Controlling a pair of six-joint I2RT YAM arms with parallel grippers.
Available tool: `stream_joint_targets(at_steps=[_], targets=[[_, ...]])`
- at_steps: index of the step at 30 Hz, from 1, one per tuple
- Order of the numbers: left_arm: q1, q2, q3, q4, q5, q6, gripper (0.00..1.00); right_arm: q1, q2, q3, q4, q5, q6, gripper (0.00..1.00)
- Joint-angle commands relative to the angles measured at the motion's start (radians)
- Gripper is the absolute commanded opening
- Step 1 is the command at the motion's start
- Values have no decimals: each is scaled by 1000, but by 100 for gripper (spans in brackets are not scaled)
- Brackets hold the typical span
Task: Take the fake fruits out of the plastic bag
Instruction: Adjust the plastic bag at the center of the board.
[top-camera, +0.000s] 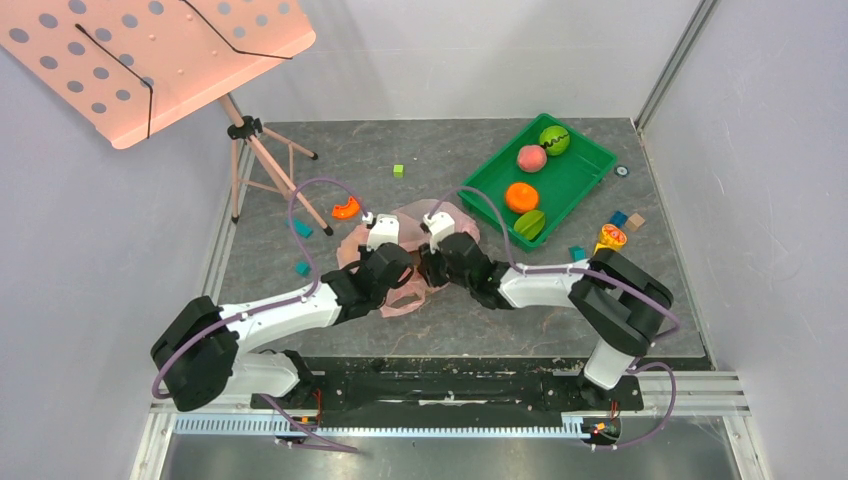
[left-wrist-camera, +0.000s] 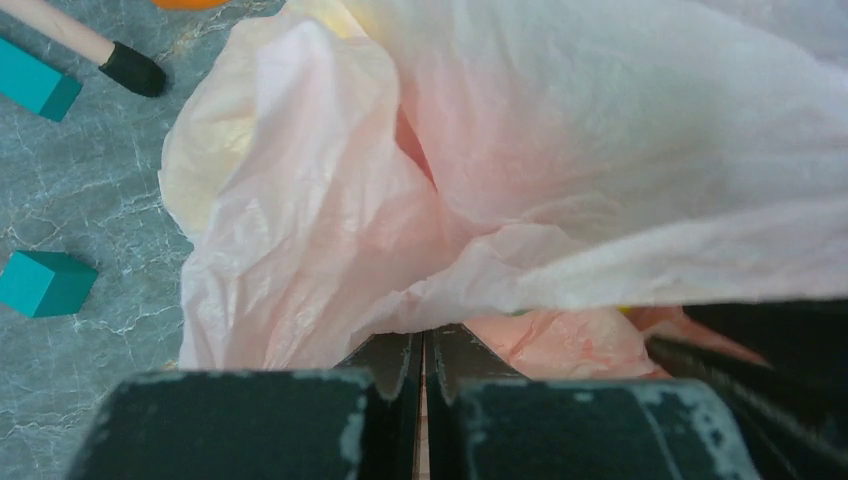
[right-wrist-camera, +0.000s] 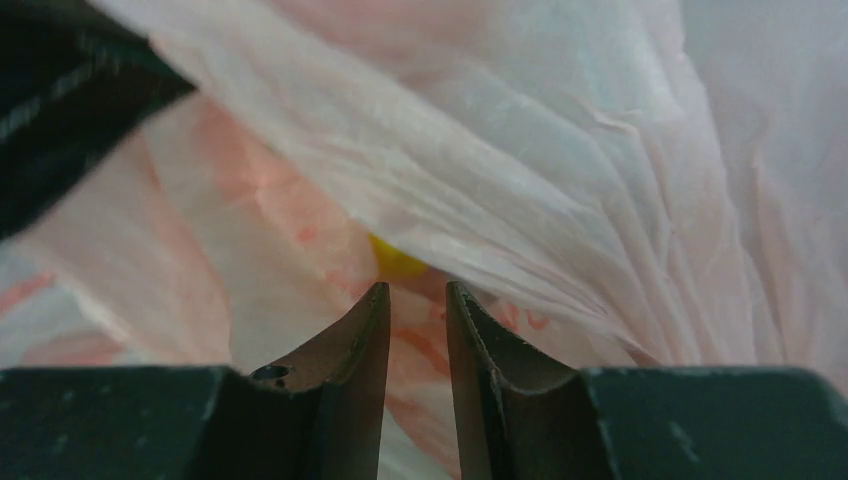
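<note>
The pink plastic bag (top-camera: 441, 213) lies crumpled at the table's middle, and both grippers meet at it. My left gripper (left-wrist-camera: 424, 335) is shut on a fold of the bag (left-wrist-camera: 560, 150), with a thin pink strip pinched between the jaws. My right gripper (right-wrist-camera: 417, 290) is open by a narrow gap, its tips against the bag's film (right-wrist-camera: 480, 150). A patch of a yellow fake fruit (right-wrist-camera: 395, 262) shows inside the bag just past the right fingertips. The other fruits are hidden by the film. In the top view the left gripper (top-camera: 403, 262) and right gripper (top-camera: 437, 262) are close together.
A green tray (top-camera: 585, 165) at back right holds a green ball (top-camera: 555, 139), a pink peach (top-camera: 531, 158), an orange and a green piece. A music stand (top-camera: 160, 50) with tripod legs (top-camera: 265, 160) stands at back left. Teal blocks (left-wrist-camera: 40, 283), (left-wrist-camera: 35, 85) lie left of the bag.
</note>
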Motion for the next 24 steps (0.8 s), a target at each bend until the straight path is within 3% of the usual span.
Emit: stream_joint_targets(at_steps=[1, 9, 24], targets=[[14, -32, -1, 53, -6, -58, 2, 61, -48, -82, 53, 42, 18, 30], [14, -61, -22, 150, 110, -2, 2, 86, -32, -199, 185, 49, 100, 30], [-2, -30, -39, 300, 315, 21, 2, 86, -18, -205, 229, 16, 155, 31]])
